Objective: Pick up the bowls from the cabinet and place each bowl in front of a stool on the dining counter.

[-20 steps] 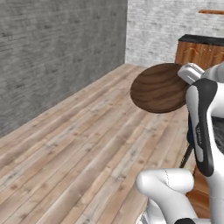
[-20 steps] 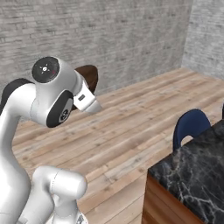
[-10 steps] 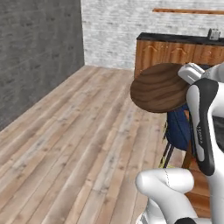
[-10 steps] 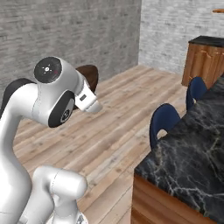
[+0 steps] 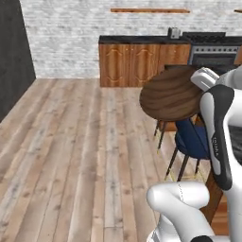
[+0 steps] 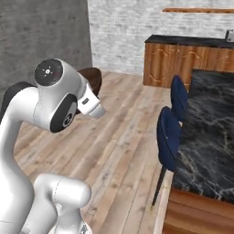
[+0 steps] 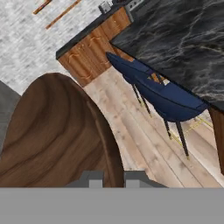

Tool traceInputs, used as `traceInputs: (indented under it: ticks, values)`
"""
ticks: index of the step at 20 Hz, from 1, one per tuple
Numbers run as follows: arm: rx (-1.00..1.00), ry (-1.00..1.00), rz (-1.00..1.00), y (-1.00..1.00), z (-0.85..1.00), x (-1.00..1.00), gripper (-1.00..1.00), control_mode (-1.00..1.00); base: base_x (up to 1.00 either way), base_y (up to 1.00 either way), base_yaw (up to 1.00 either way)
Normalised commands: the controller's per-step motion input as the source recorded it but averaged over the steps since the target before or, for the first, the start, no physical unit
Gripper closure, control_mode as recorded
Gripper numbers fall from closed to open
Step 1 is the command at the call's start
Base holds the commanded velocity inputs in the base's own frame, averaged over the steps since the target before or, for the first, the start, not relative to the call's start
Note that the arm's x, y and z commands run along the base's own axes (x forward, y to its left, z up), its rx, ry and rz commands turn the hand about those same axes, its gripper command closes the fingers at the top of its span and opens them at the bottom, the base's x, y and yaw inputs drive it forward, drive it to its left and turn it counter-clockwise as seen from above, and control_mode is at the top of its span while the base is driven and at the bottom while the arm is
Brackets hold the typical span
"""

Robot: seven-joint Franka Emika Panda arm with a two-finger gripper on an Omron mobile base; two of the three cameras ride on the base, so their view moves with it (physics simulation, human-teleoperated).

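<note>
A: What is the hand [image 7: 107, 177] doing?

B: It is clenched on the rim of the wide, shallow, dark brown wood-grain bowl [image 7: 57, 135], with one finger on either side of the edge. The bowl stands tilted up from the hand and hangs in the air over the pale plank floor [image 5: 71, 156].

A: Where is the bowl against everything else?

B: In the left base view the bowl [image 5: 171, 94] is carried to the left of the white arm [image 5: 222, 137]. Beyond the hand and to its right stands the large table with the black marble top veined white. Two navy blue padded stools [image 7: 168, 98] stand along its near edge, between the bowl and the top, well apart from the bowl.

A: And past the table?

B: Orange-brown base cabinets with arched-panel doors [image 5: 134, 64] stand under a black top against a whitish brick wall [image 5: 71, 33].
</note>
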Motion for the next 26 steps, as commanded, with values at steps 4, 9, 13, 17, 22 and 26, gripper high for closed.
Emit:
traceInputs:
  ticks: [4,9,13,17,22,26]
  values:
    - [0.00,0.00,0.00,0.00,0.00,0.00,1.00,1.00,0.48,0.67,-0.60]
    - [0.00,0.00,0.00,0.00,0.00,0.00,1.00,1.00,0.55,0.74,-0.67]
    - [0.00,0.00,0.00,0.00,0.00,0.00,1.00,1.00,0.63,0.74,-0.71]
    - [0.00,0.00,0.00,0.00,0.00,0.00,1.00,1.00,0.65,0.77,-0.70]
    - [0.00,0.00,0.00,0.00,0.00,0.00,1.00,1.00,0.66,0.84,-0.70]
    - [0.00,0.00,0.00,0.00,0.00,0.00,1.00,1.00,0.59,0.81,-0.69]
